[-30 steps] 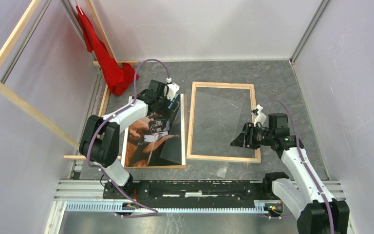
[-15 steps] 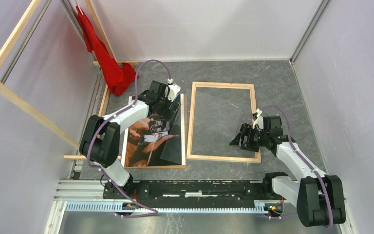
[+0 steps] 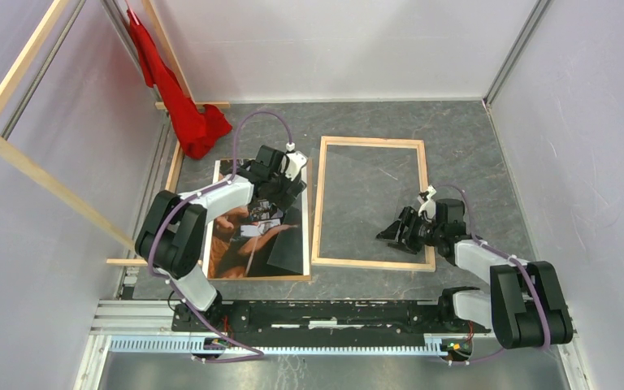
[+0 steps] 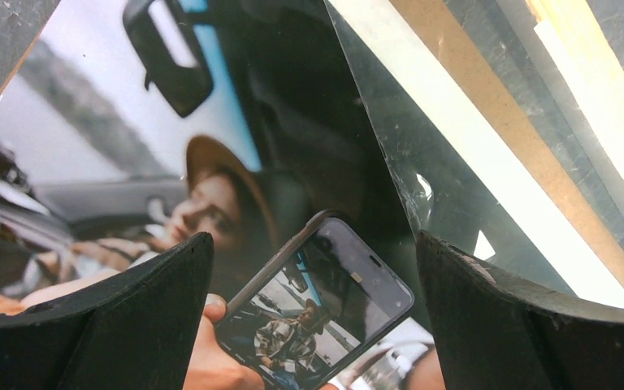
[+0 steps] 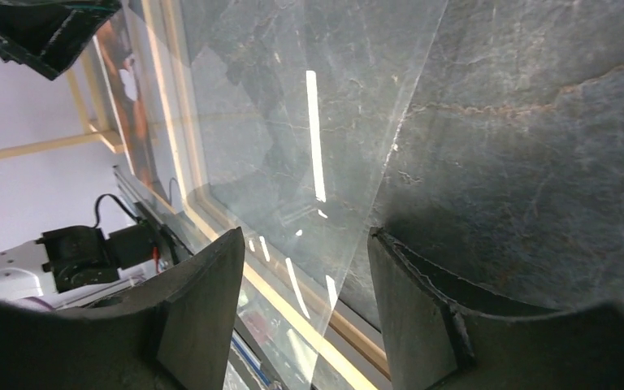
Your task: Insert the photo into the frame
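Flat beneath my left gripper (image 4: 310,244) lies the photo (image 3: 252,240), face up on a brown board (image 4: 455,81), my fingers spread wide above its far part. Its right edge runs just beside the frame (image 3: 318,203). It shows a hatted woman and a phone. My right gripper (image 5: 305,236) is spread over a clear sheet (image 5: 292,122) near the frame's near right corner.

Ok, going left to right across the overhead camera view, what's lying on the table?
First the photo, then the frame.
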Motion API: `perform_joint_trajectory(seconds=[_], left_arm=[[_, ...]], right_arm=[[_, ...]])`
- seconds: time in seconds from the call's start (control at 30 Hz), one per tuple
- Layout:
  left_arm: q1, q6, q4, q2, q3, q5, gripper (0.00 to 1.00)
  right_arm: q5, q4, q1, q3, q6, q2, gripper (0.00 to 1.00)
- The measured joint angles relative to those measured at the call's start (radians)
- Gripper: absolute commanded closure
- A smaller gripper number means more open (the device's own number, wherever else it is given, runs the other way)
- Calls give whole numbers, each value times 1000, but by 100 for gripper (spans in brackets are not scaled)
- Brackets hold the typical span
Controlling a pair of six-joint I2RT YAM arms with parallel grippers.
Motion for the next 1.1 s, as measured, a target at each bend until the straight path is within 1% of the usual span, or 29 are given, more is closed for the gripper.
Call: perform_joint_trajectory(seconds=[0.13, 0.33, 0.6, 0.77, 0.97, 1.1], left_arm=[[-2, 0, 18, 13, 0, -1, 0], [-2, 0, 18, 17, -2, -1, 0], [-8, 0, 25, 28, -8, -1, 0], [-14, 0, 25, 28, -9, -1, 0], [-19, 0, 25, 28, -9, -2, 0], [-21, 0, 25, 28, -10, -2, 0]], right_arm=[[-27, 120, 0, -47, 63, 15, 38], [-23, 266, 1, -111, 152, 16, 40], [-1, 447, 8, -193, 287, 18, 47], [9, 524, 14, -199, 339, 18, 50], [29, 575, 21, -199, 362, 18, 58], [39, 598, 21, -198, 369, 18, 59]])
